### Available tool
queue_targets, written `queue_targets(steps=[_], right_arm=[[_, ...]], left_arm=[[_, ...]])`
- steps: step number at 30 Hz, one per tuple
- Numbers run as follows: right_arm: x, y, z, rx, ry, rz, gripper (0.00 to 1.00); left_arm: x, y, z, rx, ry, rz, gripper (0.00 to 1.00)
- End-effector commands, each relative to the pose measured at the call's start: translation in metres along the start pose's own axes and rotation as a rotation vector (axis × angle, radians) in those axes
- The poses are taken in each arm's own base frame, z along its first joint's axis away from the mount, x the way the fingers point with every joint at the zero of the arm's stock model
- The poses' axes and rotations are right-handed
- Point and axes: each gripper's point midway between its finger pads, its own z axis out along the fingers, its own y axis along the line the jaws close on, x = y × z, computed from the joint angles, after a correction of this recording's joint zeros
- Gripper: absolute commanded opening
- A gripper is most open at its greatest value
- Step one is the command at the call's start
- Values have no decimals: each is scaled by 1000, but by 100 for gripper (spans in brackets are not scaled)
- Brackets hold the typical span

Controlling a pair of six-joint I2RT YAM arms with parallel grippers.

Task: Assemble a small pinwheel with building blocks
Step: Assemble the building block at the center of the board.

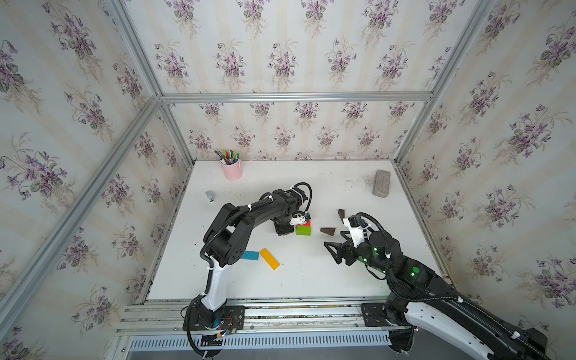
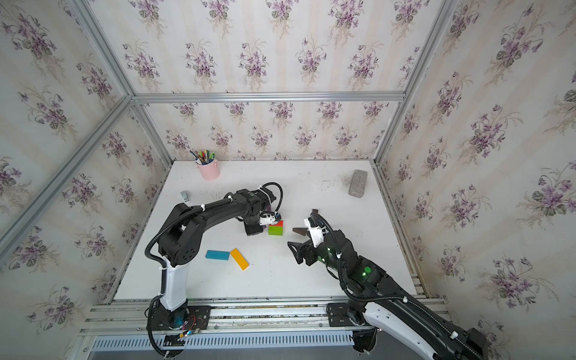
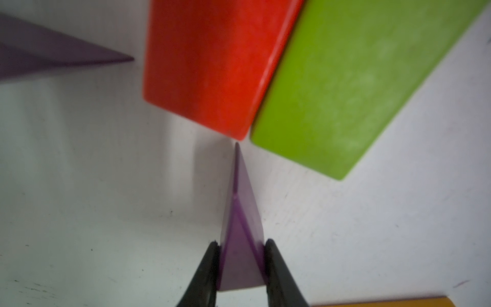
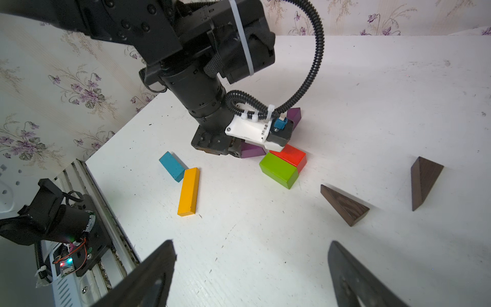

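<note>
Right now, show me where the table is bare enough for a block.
Free: the table front between yellow block and right gripper; the back strip between pink cup and grey slab. Crowded: around red block and green block, where left gripper holds a purple wedge.

On the tabletop [image 1: 311, 280], paired bars [image 4: 279, 170] touch mid-way. My wedge [image 3: 240, 239] points at their seam from the left, spare wedges [image 4: 344, 204] sit right, loose bars [image 1: 270, 258] front-left.

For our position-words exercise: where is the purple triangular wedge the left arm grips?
In the left wrist view, the purple triangular wedge sits pinched between the left fingers, tip near where the red rectangular block meets the green rectangular block.
</note>
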Motion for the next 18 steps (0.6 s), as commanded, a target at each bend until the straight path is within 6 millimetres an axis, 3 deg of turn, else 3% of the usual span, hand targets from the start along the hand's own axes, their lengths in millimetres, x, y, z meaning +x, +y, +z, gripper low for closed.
queue_targets(steps=[1, 18], right_arm=[[-7, 2, -2, -3, -26, 1, 90], [-8, 1, -2, -2, -33, 0, 90]], left_arm=[[-6, -2, -2, 25, -20, -7, 20], [16, -16, -2, 65, 70, 50, 20]])
